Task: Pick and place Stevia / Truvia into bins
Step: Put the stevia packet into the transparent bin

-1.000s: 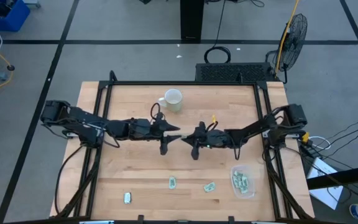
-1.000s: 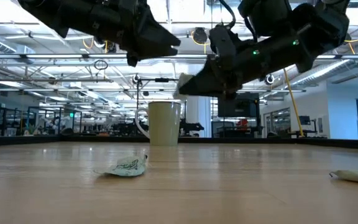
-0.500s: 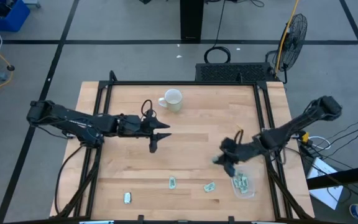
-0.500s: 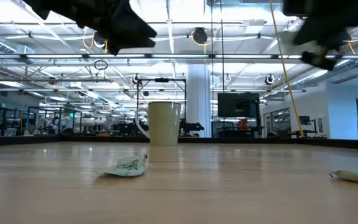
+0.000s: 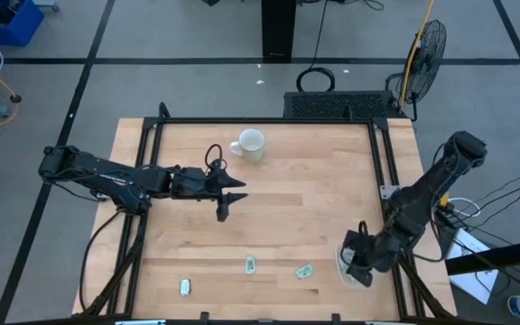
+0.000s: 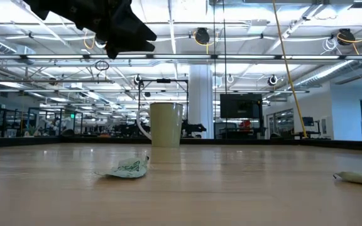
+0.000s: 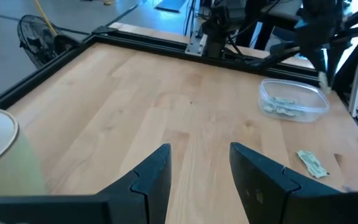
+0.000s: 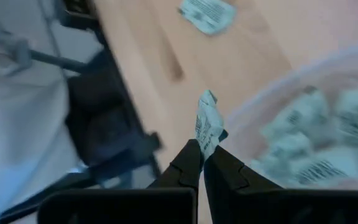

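My right gripper (image 5: 348, 262) hovers at the near right of the table, over the clear bin's (image 5: 361, 282) left rim, shut on one pale green and white packet (image 8: 207, 121). The bin (image 8: 328, 93) holds several packets (image 8: 309, 134). Three more packets lie flat on the wood near the near edge (image 5: 251, 264), (image 5: 304, 270), (image 5: 185, 287). My left gripper (image 5: 230, 199) hangs open above the table's middle left, touching nothing; its wrist view shows the bin (image 7: 293, 104) and a packet (image 7: 311, 163). My right gripper pinches the packet by one end (image 8: 205, 142) between its two fingertips, coming from above and pointing down. The rest of the packet sticks out past the fingertips. It is lifted clear, over the table just beside the bin's rim (image 8: 272, 87).
A white mug (image 5: 249, 144) stands near the far edge, and shows in the low view (image 6: 165, 124). A black frame runs along the table's edges (image 5: 388, 194). Bare wood lies between the two arms. One loose packet (image 8: 207, 12) lies close to the bin.
My right gripper has swung from the table's middle, where it stood fingertip to fingertip with the left one, toward the near right corner and over to the bin, carrying the packet. My left gripper drew back a little toward the left edge, then kept still.
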You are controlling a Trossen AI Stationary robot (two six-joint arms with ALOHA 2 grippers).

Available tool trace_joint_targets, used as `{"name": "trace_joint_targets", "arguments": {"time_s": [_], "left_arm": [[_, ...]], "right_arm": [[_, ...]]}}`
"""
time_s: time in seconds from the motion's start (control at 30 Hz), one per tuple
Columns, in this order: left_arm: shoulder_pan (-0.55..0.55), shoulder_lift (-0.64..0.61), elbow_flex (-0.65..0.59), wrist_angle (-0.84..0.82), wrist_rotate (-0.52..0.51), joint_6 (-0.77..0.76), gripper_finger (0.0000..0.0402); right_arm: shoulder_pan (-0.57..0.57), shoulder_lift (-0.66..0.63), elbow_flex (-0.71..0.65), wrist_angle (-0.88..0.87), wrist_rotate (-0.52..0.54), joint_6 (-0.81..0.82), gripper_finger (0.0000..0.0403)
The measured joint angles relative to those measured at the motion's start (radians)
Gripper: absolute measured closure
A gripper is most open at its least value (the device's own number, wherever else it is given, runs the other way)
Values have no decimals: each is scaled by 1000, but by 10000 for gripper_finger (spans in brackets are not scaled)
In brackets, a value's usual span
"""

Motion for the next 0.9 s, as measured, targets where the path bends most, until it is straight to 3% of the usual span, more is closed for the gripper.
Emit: {"name": "trace_joint_targets", "arguments": {"time_s": [0.2, 0.67, 0.9], "left_arm": [[0, 0, 0, -1, -30, -22, 231], [0, 0, 0, 0, -43, -17, 231], [0, 0, 0, 5, -106, -18, 231]], "right_arm": [[10, 1, 0, -203, -2, 85, 402], [7, 112, 0, -176, 2, 56, 398], [5, 145, 0, -164, 2, 95, 367]]}}
